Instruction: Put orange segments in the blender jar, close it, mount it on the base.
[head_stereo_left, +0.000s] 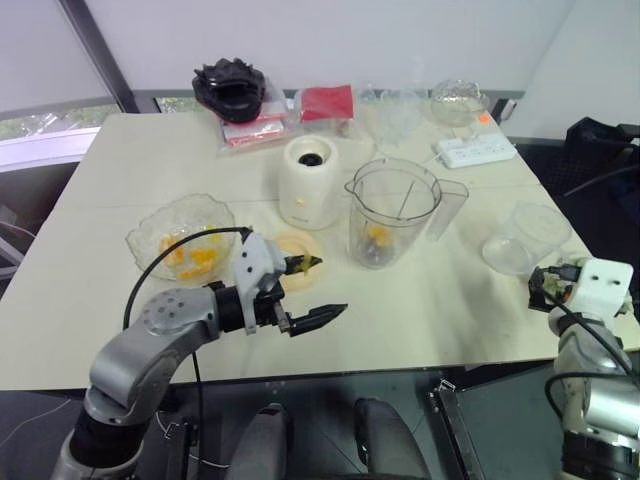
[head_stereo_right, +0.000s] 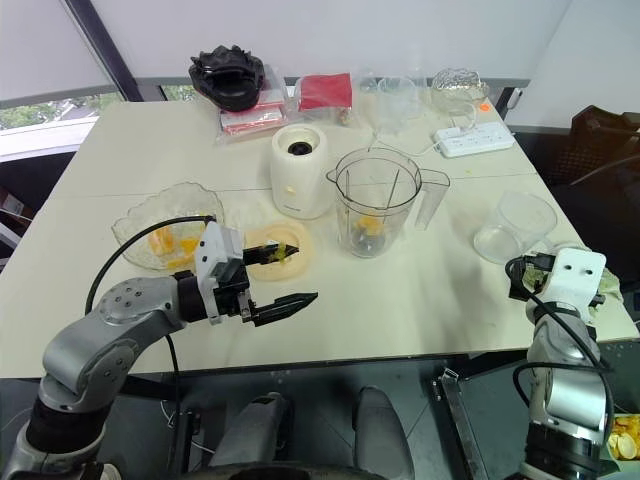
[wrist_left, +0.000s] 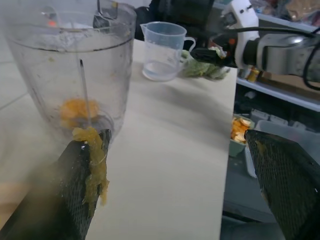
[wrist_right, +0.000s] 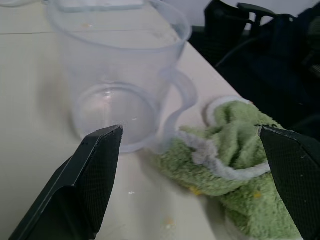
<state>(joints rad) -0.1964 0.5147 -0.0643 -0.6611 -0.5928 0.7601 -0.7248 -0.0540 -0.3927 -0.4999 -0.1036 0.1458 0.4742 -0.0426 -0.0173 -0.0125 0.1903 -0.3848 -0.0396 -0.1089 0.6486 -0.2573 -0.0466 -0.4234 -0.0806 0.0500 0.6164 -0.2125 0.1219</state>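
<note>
The clear blender jar (head_stereo_left: 392, 212) stands upright and uncovered at mid-table with an orange segment (head_stereo_left: 377, 235) at its bottom. Behind it to the left is the cream base (head_stereo_left: 308, 180). More orange segments (head_stereo_left: 190, 258) lie in a scalloped glass bowl (head_stereo_left: 150, 232) on the left. My left gripper (head_stereo_left: 312, 291) hovers open, level, between bowl and jar. It holds nothing, but orange pulp (wrist_left: 92, 162) sticks to one finger. My right gripper (wrist_right: 190, 131) is open at the table's right edge, facing a clear cup (wrist_right: 117, 75) and a green cloth (wrist_right: 235, 150).
A pale-yellow round lid (head_stereo_left: 292, 243) lies flat behind my left gripper. At the back are a black ridged object (head_stereo_left: 232, 88), a red packet (head_stereo_left: 325, 102), clear cups (head_stereo_left: 400, 110), a glass bowl (head_stereo_left: 458, 100) and a white power strip (head_stereo_left: 475, 150).
</note>
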